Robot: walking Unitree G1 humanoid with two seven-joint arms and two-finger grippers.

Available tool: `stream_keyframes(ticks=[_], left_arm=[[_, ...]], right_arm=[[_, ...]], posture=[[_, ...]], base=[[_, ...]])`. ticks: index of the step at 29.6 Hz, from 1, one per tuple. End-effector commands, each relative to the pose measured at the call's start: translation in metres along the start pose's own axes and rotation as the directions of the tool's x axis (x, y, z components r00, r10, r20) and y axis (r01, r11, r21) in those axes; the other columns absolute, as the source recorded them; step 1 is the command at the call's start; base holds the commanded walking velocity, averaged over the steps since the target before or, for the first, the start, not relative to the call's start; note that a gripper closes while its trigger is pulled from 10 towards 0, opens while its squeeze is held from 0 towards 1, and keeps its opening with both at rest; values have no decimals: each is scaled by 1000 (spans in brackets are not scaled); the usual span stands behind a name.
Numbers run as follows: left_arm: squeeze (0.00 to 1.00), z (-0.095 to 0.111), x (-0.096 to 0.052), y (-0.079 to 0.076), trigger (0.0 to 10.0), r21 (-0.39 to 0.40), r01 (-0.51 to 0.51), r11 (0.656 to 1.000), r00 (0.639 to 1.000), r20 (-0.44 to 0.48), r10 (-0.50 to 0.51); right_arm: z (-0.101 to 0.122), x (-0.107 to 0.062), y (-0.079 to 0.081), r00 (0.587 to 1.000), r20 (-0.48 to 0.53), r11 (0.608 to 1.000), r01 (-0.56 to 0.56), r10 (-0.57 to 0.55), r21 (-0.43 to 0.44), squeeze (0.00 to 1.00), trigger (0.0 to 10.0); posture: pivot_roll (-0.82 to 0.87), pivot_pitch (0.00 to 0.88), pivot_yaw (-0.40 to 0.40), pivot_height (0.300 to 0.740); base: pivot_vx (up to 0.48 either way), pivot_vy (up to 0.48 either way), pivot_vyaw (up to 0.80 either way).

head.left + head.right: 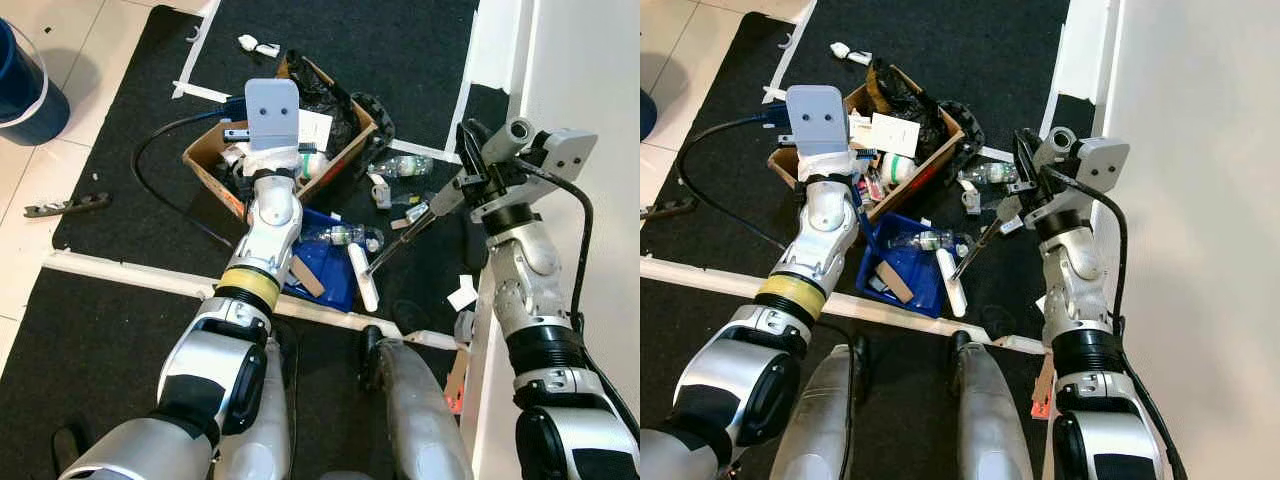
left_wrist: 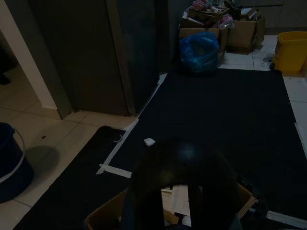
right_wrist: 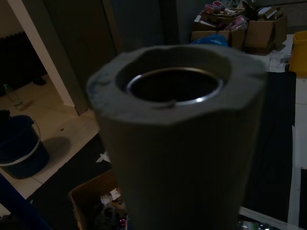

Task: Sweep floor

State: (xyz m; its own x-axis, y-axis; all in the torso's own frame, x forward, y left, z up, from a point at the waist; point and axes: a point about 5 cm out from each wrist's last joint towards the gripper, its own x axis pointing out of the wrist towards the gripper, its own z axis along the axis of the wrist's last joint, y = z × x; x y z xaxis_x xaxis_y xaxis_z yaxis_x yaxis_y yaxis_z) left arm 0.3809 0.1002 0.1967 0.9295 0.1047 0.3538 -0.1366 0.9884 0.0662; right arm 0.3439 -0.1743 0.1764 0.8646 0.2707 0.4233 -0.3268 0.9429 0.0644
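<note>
Head stereo pair looks steeply down; both eyes share the box (image 1: 290, 140) on the black mat (image 1: 400, 50). Left wrist camera faces level over the box toward a far blue bag (image 2: 199, 50). Right wrist camera sits tight against a grey tube end (image 3: 175, 86), box beyond.

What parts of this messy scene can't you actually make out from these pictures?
- Left pincer: in the left eye view, the grey wrist block covers it, so its hold is hidden.
- Blue dustpan: partly covered by the left arm.
- Cardboard box: contents too jumbled and small to name.
- Blue bucket: cut off by the picture's left edge.
- Right wrist view: a grey tube end blocks most of it, and the room is dark.
</note>
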Motion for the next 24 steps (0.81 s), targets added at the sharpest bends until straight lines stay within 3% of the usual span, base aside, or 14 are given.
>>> stream_keyframes(ticks=[1,4,12,16,23,24], left_arm=[[0,-21,-13,-6,10000,0,19,1000,995,-98,-18],[0,-22,-14,-6,10000,-30,16,999,995,-99,-19],[0,-26,-16,0,10000,-99,9,995,995,-98,-19],[0,-29,-16,5,10000,-148,-16,989,994,-110,-1],[0,-29,-17,8,10000,-195,-6,981,996,-92,-12],[0,-28,-17,7,10000,-277,27,961,995,-84,-52]], right_arm=[[-9,-11,-9,998,-61,999,18,-20,-41,0,10000],[-8,-15,-21,994,-103,993,10,-22,-119,0,10000],[1,-21,-44,988,-155,975,-14,-21,-222,0,10000],[10,-21,-63,983,-167,956,29,-80,-291,0,10000],[15,-23,-75,977,-156,939,84,-143,-333,0,10000],[16,-25,-80,972,-149,929,120,-182,-350,0,10000]], posture=[[-9,371,-91,740],[-23,366,-98,740],[-37,353,-109,740],[-50,338,-117,740],[-57,325,-120,740],[-62,309,-120,740]], base=[[0,0,0],[0,0,0],[0,0,0],[0,0,0],[0,0,0],[0,0,0]])
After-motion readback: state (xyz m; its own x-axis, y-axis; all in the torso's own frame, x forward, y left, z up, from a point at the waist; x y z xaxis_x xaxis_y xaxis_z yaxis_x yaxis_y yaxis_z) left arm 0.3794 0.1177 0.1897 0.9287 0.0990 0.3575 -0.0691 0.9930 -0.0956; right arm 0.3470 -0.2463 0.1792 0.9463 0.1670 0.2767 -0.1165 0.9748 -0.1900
